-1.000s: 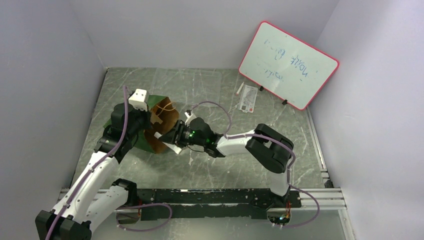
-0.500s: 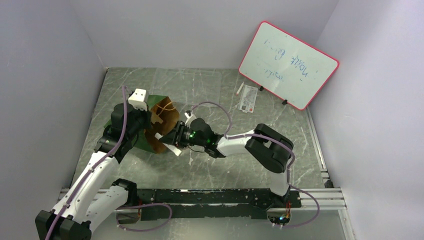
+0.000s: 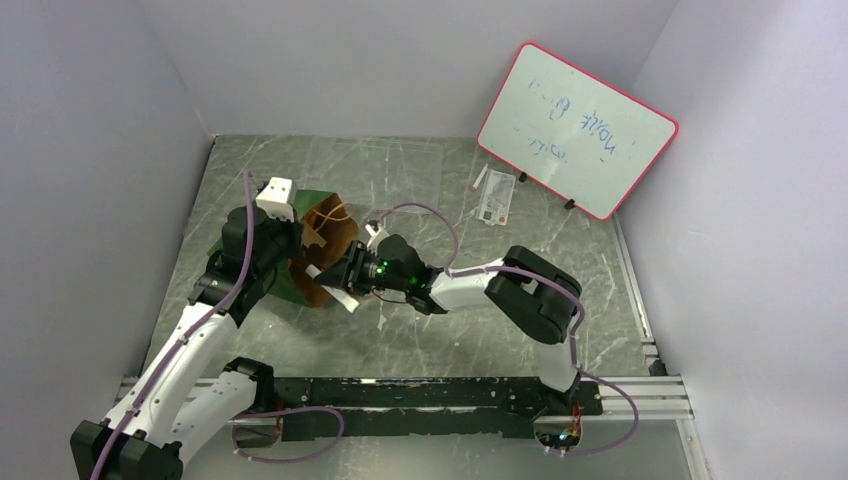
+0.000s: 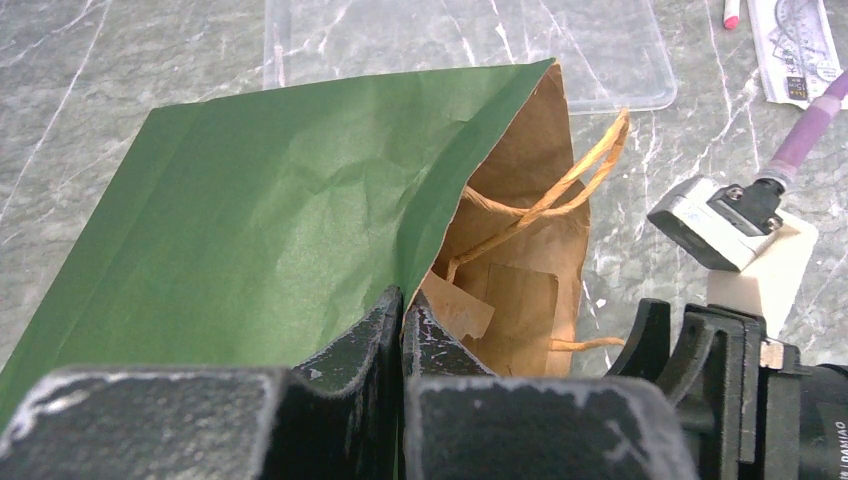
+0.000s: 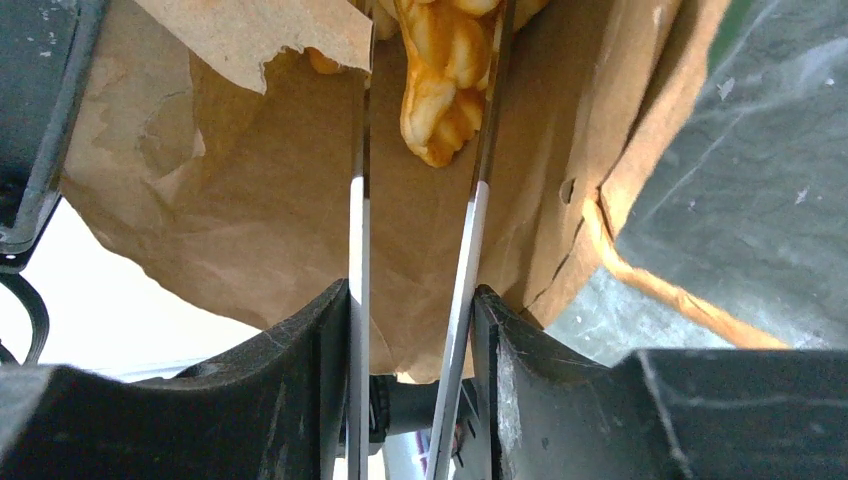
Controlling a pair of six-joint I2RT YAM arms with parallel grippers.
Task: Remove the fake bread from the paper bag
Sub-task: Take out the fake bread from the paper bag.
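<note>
- Extraction of the bread is the step in hand: the right gripper (image 3: 330, 283) reaches into the mouth of the dark green paper bag with brown kraft lining (image 4: 280, 220).
- The bag lies on its side near the left edge of the grey marbled worktop (image 3: 400, 340), mouth facing right.
- An orange-tan ridged toy bread piece (image 5: 445, 90) sits inside the bag, between the right jaws.
- Those jaws stand partly apart. A strip of paper shows beside the bread, so I judge it not yet clamped.
- Advice: close squarely on the bread alone, clear of the lining, then draw straight out along the bag's length.
- The left gripper (image 4: 402, 305) is closed, pinching the bag's near green wall at the mouth.
- The right arm stretches low and leftward with its wrist level. The left arm is bent and reaches forward over the bag.
</note>
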